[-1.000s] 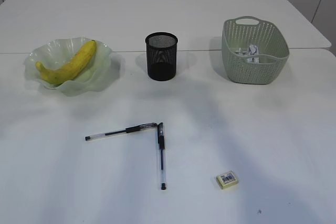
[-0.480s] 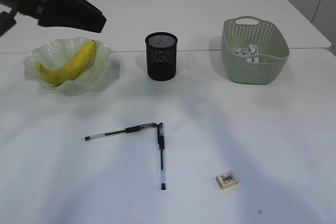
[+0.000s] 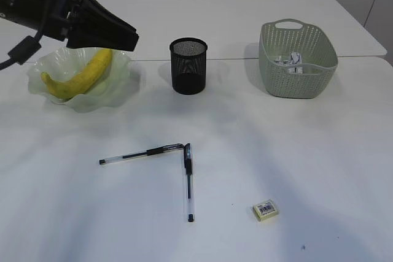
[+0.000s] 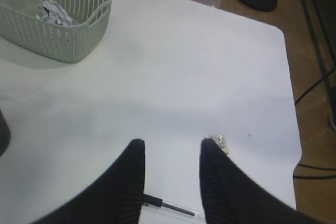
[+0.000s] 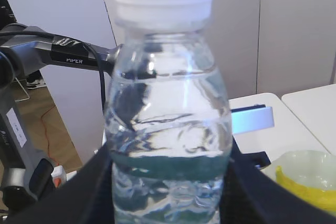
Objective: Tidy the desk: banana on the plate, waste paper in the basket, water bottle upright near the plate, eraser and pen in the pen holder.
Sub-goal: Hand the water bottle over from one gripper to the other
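Bottle (image 5: 167, 103), upright and clamped in your right gripper (image 5: 168, 192) high in the air; left gripper (image 4: 170, 148), jaws parted and empty, above the desk (image 3: 295, 151): release too high or tilted and the bottle could topple onto the plate.

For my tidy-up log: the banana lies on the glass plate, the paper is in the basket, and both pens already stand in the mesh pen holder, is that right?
Not quite. The banana is on the plate and the paper is in the basket, but both pens lie flat on the desk, in front of the pen holder, as the exterior view shows.
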### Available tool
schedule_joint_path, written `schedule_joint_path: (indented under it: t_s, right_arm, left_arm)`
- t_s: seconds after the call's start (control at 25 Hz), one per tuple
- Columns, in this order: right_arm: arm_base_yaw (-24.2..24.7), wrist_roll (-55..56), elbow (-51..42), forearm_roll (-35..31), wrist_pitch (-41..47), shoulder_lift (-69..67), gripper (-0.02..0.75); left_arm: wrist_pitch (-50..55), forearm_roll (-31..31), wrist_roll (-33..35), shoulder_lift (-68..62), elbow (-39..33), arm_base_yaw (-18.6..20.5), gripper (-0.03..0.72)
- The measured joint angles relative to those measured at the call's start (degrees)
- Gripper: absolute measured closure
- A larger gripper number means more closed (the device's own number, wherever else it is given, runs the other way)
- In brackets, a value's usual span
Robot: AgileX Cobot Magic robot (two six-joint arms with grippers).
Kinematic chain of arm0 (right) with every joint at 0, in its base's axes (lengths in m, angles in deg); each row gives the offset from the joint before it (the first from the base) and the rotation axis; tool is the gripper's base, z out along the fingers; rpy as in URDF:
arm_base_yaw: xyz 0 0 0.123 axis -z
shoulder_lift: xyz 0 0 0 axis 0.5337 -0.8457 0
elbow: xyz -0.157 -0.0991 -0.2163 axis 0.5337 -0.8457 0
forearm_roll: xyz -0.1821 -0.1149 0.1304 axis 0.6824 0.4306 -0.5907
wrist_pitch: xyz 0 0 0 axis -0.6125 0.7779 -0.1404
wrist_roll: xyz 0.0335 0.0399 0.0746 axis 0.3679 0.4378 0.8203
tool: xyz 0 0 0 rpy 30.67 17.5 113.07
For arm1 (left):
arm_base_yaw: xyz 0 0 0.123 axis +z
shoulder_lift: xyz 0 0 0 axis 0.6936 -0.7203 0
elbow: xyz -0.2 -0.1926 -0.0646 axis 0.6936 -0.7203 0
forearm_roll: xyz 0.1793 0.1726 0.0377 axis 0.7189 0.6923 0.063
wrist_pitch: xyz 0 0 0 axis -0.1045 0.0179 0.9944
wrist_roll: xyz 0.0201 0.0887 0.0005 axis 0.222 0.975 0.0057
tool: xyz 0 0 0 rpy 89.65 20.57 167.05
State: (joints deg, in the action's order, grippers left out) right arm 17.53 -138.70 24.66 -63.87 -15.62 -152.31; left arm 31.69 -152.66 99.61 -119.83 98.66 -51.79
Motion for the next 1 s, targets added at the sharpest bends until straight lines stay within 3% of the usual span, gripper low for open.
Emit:
schedule_joint_path:
  t_s: [0.2,0.4,0.68,0.88,1.0]
  right_arm:
    - [0.0,-0.1,0.0,0.1,0.0,0.0,0.388]
    - [0.0,-0.1,0.0,0.2,0.0,0.0,0.388]
    - [0.0,-0.1,0.0,0.9,0.0,0.0,0.388]
    - [0.0,-0.2,0.0,1.6,0.0,0.0,0.388]
    - [0.0,-0.4,0.0,2.0,0.0,0.0,0.388]
  left_arm:
    - [2.5,-9.4,6.6,-0.1,-1.9,8.2,0.445]
    - [2.5,-11.5,8.0,-0.1,-1.9,14.9,0.445]
    - [2.5,-15.3,9.9,-0.1,-1.9,15.6,0.445]
    - [2.5,-18.8,4.9,0.5,-2.1,15.6,0.445]
    - [2.5,-16.8,4.1,3.6,-2.3,15.7,0.445]
